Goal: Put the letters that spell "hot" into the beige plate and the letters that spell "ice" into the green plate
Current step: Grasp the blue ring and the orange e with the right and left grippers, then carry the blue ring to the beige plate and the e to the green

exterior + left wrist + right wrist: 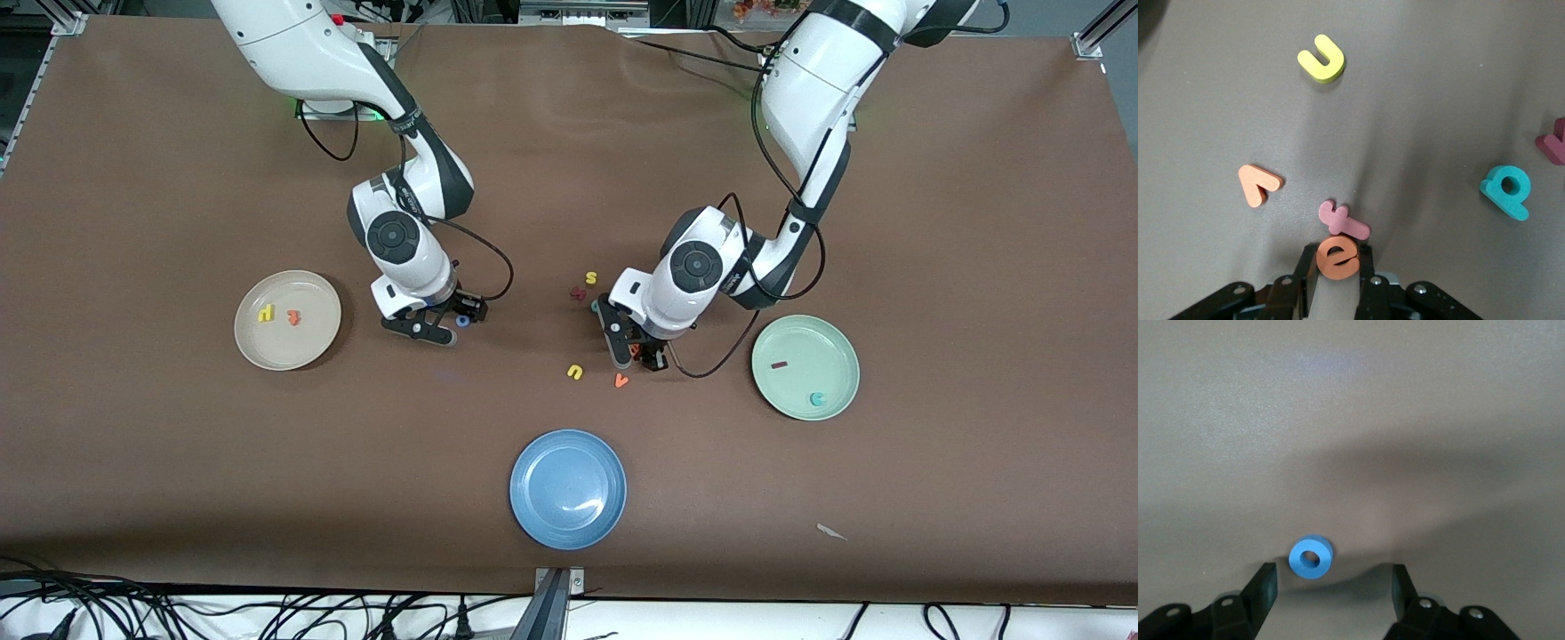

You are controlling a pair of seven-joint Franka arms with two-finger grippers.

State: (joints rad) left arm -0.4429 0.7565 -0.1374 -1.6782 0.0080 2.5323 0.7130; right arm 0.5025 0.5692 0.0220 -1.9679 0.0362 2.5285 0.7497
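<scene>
The beige plate (311, 342) holds the yellow h (266, 313) and the orange t (293, 316). The green plate (831, 347) holds the dark red i (780, 364) and the teal c (817, 399). My left gripper (1337, 248) is down at the table between the two plates, shut on the orange e (1337, 261), with a finger against each side of it. My right gripper (1333, 568) is low over the table beside the beige plate and stands open. The blue o (1311, 557) lies flat just off its fingertips, closer to one finger.
A pink letter (1345, 221) touches the orange e. Around it lie an orange v (1258, 185), a yellow u (1321, 59), a teal p (1507, 191) and a dark red letter (1555, 140). A yellow s (590, 278) lies farther from the front camera. A blue plate (568, 488) sits nearest to that camera.
</scene>
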